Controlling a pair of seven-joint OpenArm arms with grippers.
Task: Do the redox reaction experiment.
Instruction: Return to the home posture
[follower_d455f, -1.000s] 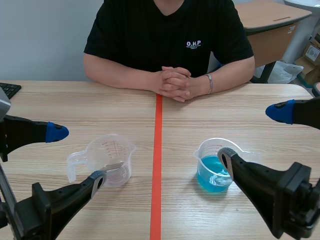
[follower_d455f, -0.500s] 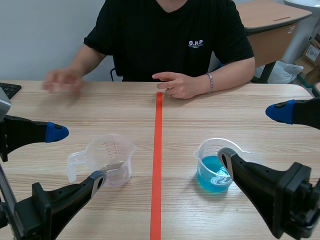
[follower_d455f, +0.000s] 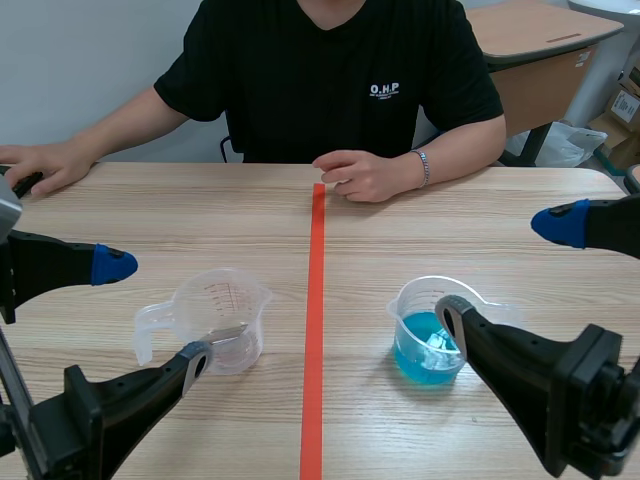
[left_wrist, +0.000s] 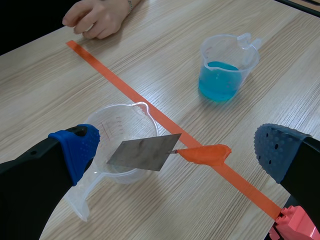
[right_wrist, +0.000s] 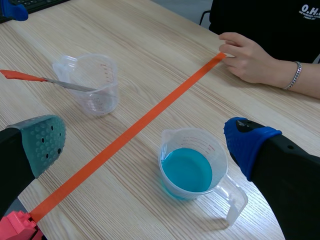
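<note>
**A:** Both your claws are released and hold nothing. The left claw (left_wrist: 179, 149) hangs open higher than the clear cup (left_wrist: 117, 120), and the right claw (right_wrist: 145, 142) gapes higher than the cup of blue liquid (right_wrist: 192, 139).

**B:** The piece you want is the metal plate (left_wrist: 145, 152). It leans in the clear cup, left of the tape line (follower_d455f: 314, 330) on the tabletop (follower_d455f: 450, 230), with its orange-red handle (left_wrist: 205, 154) poking out past the rim.

**A:** So your step, I'd judge, is to take that handle with the left claw. Close squarely on the handle, not on the thin plate, so it can't swivel.

**B:** Lift straight up before you cross the line, or you may drag the light cup over.

**A:** Then lower the plate gently into the blue. A knock on that rim could spill it, so you might steady the cup with your right claw
</note>
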